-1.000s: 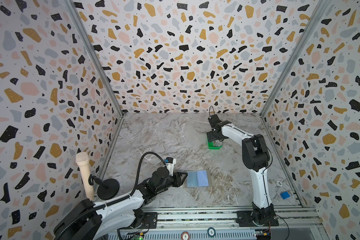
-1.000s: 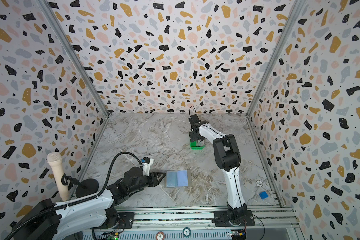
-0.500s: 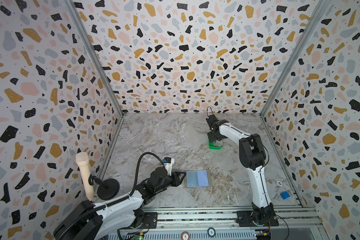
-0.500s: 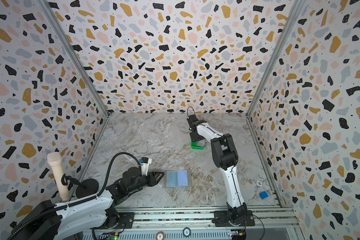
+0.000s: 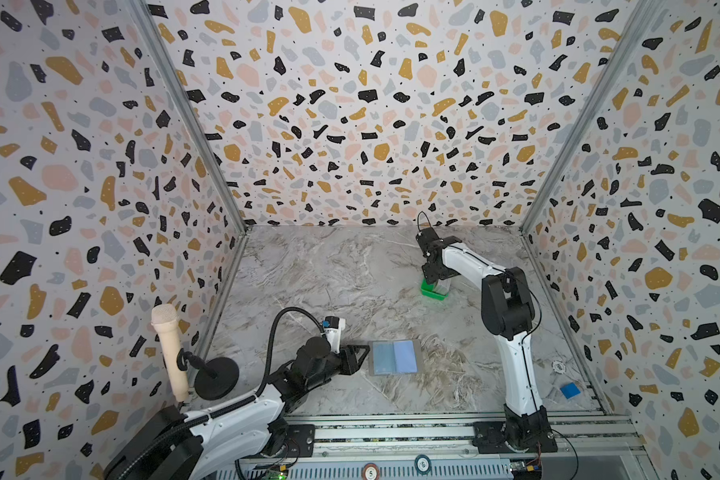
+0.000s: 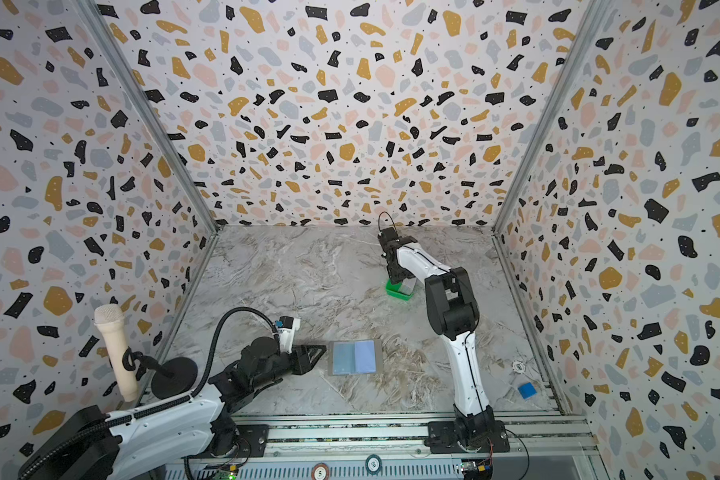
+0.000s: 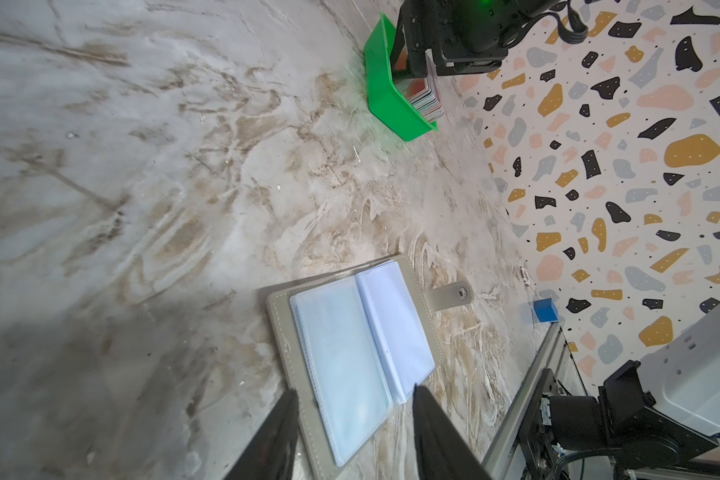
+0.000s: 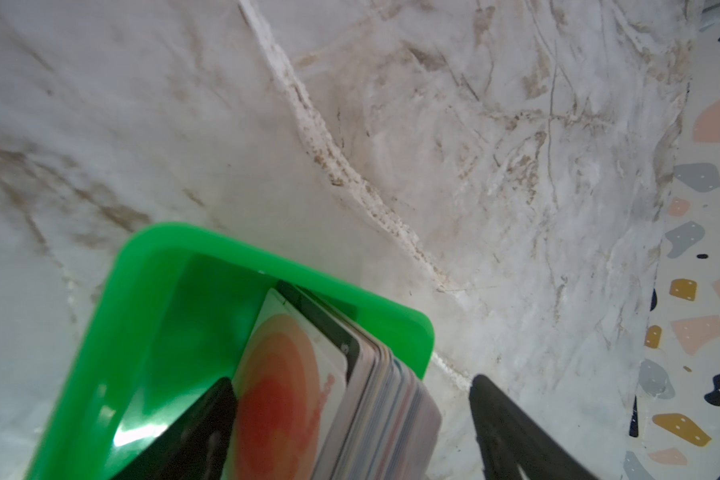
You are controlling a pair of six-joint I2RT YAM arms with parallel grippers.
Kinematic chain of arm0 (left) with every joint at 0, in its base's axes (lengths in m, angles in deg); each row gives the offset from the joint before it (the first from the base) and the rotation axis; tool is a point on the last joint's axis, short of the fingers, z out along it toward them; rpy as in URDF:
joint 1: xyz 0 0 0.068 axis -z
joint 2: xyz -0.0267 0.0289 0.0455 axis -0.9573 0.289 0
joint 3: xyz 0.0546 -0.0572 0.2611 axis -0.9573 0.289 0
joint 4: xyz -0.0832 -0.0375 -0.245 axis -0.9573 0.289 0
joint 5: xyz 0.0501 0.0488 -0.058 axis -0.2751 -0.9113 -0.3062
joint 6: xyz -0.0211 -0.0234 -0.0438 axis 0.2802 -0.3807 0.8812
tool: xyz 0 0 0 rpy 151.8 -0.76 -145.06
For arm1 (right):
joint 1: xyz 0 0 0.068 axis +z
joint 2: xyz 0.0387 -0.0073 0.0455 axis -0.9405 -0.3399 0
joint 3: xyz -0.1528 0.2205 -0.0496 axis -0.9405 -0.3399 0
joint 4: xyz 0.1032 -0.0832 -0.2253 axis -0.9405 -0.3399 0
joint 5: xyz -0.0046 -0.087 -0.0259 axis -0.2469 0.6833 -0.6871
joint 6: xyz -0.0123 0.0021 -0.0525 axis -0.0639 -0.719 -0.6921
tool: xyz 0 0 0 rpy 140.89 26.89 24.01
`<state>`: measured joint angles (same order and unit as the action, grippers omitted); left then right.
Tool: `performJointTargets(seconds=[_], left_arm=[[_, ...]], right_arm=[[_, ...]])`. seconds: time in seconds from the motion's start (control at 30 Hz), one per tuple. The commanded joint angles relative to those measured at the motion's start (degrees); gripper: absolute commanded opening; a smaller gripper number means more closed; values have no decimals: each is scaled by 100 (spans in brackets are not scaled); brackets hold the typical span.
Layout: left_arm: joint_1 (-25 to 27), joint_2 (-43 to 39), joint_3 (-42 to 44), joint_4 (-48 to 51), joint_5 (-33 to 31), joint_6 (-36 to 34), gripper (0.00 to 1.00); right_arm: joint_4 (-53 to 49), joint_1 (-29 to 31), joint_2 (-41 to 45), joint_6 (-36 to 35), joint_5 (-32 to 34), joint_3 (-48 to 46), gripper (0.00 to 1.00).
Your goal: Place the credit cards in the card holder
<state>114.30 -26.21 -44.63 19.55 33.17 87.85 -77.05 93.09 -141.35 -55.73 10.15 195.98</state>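
Right gripper [image 8: 352,379] is down on the green tray [image 8: 163,257], far right of centre on the table [image 5: 329,274]. Jaws are apart and straddle the cards [image 8: 287,395]. One finger is inside the tray against the front orange-red card. The other is outside the tray wall with a clear gap to the stack, so nothing is clamped.

The cards stand on edge in one stack at the tray's right end, leaning a bit. All of them are in the tray, and the top views show only their upper edge [image 5: 443,284].

The holder [image 5: 393,357] is at near centre, well apart from the tray. It lies open and flat, grey cover down, with pale blue pocket pages up. The snap tab [image 7: 460,293] sticks out on its right side. No card shows in any pocket.

Left gripper [image 7: 354,390] is low at the holder's left edge, jaws apart, with its tips over the cover's border. It has nothing pinched. The tips don't touch the cover.

A blue block [image 5: 569,390] sits near right by the wall.
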Motion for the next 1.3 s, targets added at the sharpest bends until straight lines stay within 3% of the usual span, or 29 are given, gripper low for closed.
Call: performJointTargets(seconds=[0.0,0.23,0.43,0.57,0.67,0.77,0.87,1.07,1.2,1.27], left_arm=[[-41,-81,77,-243,68,-8,47],[-57,-112,140,-285,73,24,47],[-74,-84,141,-336,100,35,47],[-80,-56,140,-306,100,28,47],[-85,-61,141,-287,93,33,47],[-91,-71,133,-263,97,35,47],[-94,-77,132,-235,93,45,47],[-94,-36,106,-221,84,59,47],[-94,10,72,-200,101,72,47],[-100,-13,71,-174,95,81,47]], right_arm=[[-355,-61,451,-10,175,179,87],[-436,-165,586,0,163,62,83],[-37,-261,769,298,-740,-637,89],[290,-313,831,514,-1240,-1070,88],[468,-314,827,503,-1502,-1247,81],[616,-314,832,302,-1624,-1311,67],[876,-234,932,-189,-1869,-1415,55],[1015,439,829,-1515,-1924,-1339,47],[1064,617,708,-1679,-1838,-1326,50],[1101,642,645,-1623,-1685,-1293,62]])
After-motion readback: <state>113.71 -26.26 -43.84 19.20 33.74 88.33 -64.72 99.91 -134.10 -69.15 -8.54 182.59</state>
